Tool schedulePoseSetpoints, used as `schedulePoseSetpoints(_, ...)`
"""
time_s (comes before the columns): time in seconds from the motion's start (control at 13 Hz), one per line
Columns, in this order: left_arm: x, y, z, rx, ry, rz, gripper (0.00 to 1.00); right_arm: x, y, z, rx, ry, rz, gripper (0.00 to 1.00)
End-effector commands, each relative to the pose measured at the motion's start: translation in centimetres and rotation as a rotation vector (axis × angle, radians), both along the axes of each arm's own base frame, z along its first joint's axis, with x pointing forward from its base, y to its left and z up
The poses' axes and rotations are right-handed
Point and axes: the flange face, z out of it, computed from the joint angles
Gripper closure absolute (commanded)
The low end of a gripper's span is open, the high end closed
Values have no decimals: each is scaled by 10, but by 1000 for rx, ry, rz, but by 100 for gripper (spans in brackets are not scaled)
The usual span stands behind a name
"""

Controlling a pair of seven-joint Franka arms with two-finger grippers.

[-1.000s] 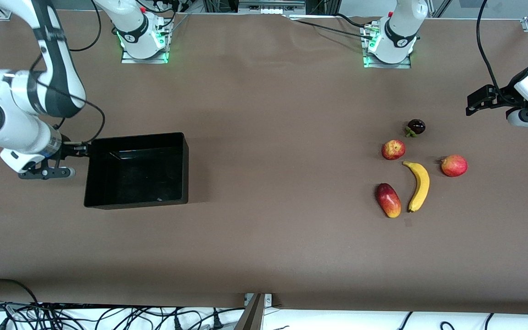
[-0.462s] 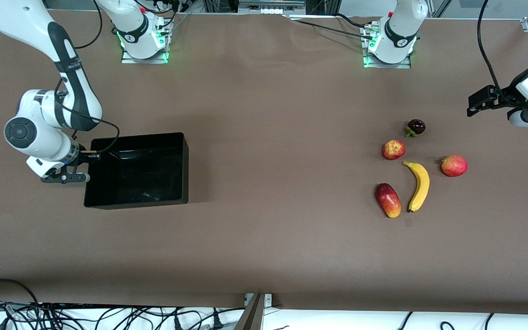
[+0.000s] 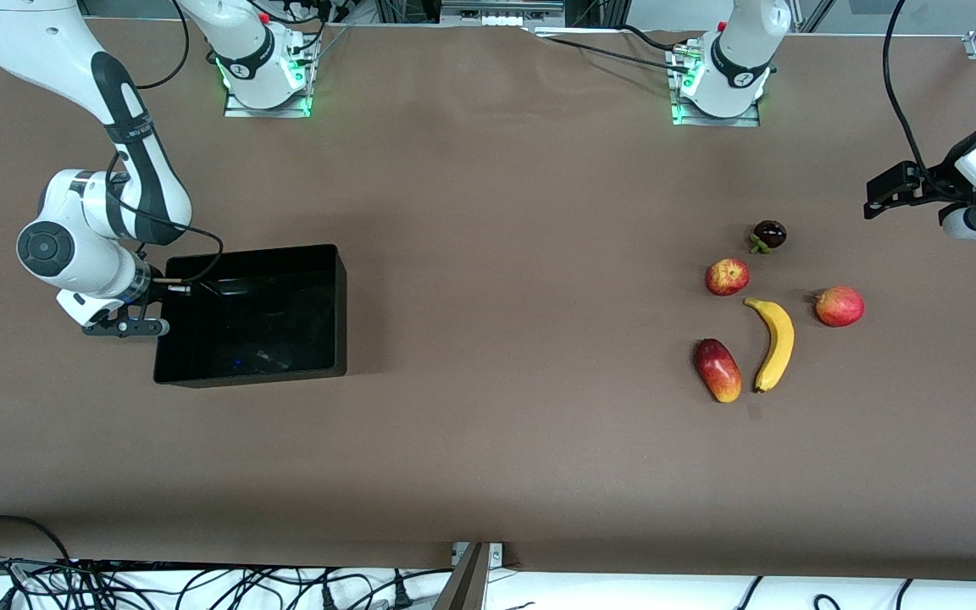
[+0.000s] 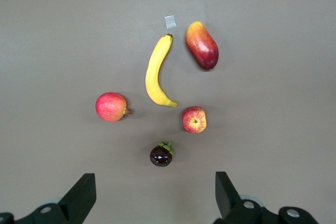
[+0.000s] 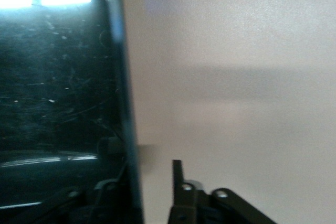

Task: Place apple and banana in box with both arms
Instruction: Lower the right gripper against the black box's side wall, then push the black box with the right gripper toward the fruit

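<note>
- While your right arm reaches down at its own end of the brown worktop (image 3: 488,424), its right pincer (image 3: 168,307) sits at the end wall of the box (image 3: 331,313), the wall toward that arm's end of the table.
- Your right wrist view shows one finger (image 5: 177,174) just outside that wall and the other seeming to lie inside the box, so the jaws look set narrowly astride the wall; you cannot tell whether they press on it.
- You see the glossy black box resting flat on the worktop, with nothing but reflections showing inside it.
- Your left pincer (image 4: 152,195) hangs in the air over bare worktop near the left arm's end of the table, its two fingers spread wide and holding nothing.
- You find the apple (image 3: 727,276) (image 4: 194,119) among the fruit toward the left arm's end, well apart from the box.
- Your banana (image 3: 774,343) (image 4: 157,72) lies just nearer to the front camera than the apple, its upper tip close to the apple without touching.
- You also have an oblong red-yellow fruit (image 3: 718,370) lying beside the banana, on the side toward the right arm's end.
- A pinkish-red round fruit (image 3: 839,306) rests beside the banana, toward the left arm's end.
- A small dark fruit with a green stalk (image 3: 768,235) sits just farther from the front camera than the apple.
</note>
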Motion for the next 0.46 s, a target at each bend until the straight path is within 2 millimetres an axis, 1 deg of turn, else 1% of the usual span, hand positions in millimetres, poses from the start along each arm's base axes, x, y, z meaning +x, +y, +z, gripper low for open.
schedulePoseSetpoints(0.0, 3, 1, 7, 13, 2, 2, 0, 2, 0, 10, 19, -3, -2, 100)
schedulePoseSetpoints(0.08, 3, 1, 6, 13, 4, 2, 0, 10, 6, 24, 35, 10, -11, 100)
schedulePoseSetpoints(0.23, 3, 1, 7, 13, 4, 2, 0, 38, 48, 67, 88, 32, 3, 100)
schedulePoseSetpoints(0.31, 3, 1, 7, 13, 4, 2, 0, 49, 67, 86, 107, 36, 13, 100)
schedulePoseSetpoints(0.38, 3, 1, 7, 13, 4, 2, 0, 57, 95, 102, 139, 22, 23, 100)
